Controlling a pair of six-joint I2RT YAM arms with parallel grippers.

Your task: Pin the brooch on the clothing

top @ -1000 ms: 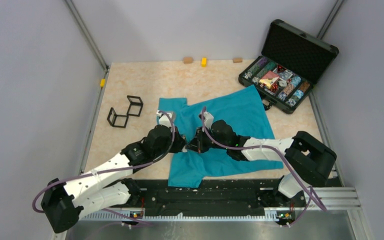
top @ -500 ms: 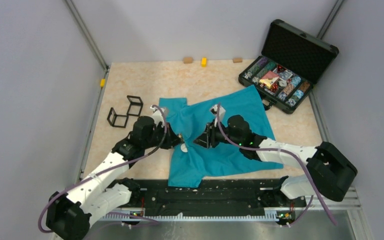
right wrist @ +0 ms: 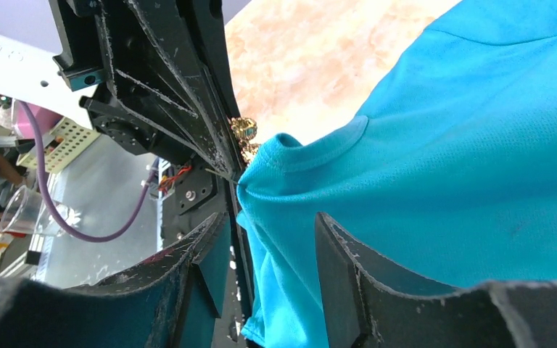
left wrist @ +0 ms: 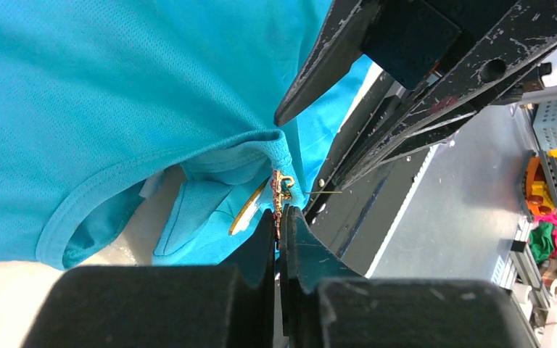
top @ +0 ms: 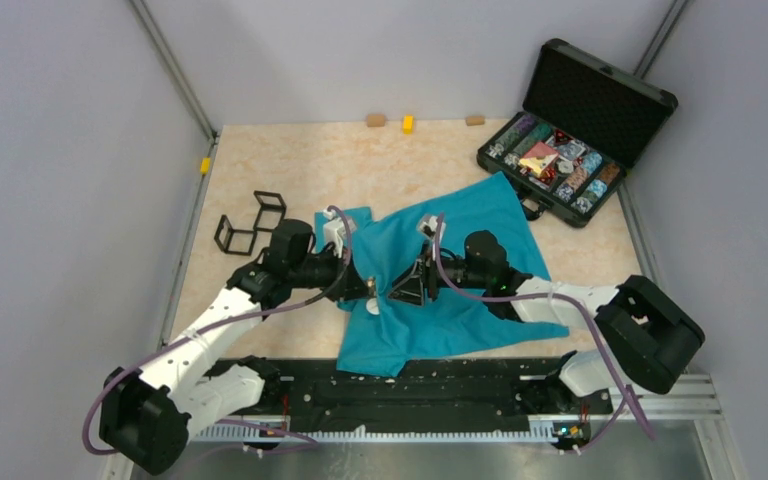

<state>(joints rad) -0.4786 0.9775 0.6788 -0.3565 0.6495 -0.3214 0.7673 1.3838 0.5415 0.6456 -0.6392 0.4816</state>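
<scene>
One brooch (left wrist: 282,191), one teal T-shirt (top: 480,225).

The left gripper (top: 364,291) and the right gripper (top: 408,288), pressed together in one dark knot at the frame's centre a second ago, now sit slightly apart over the T-shirt (top: 480,215), and the right one's jaws spread into a wide V. The left arm (top: 222,320) now has its elbow slightly lower and further right. A white label (top: 373,306) shows just below the left gripper.
</scene>
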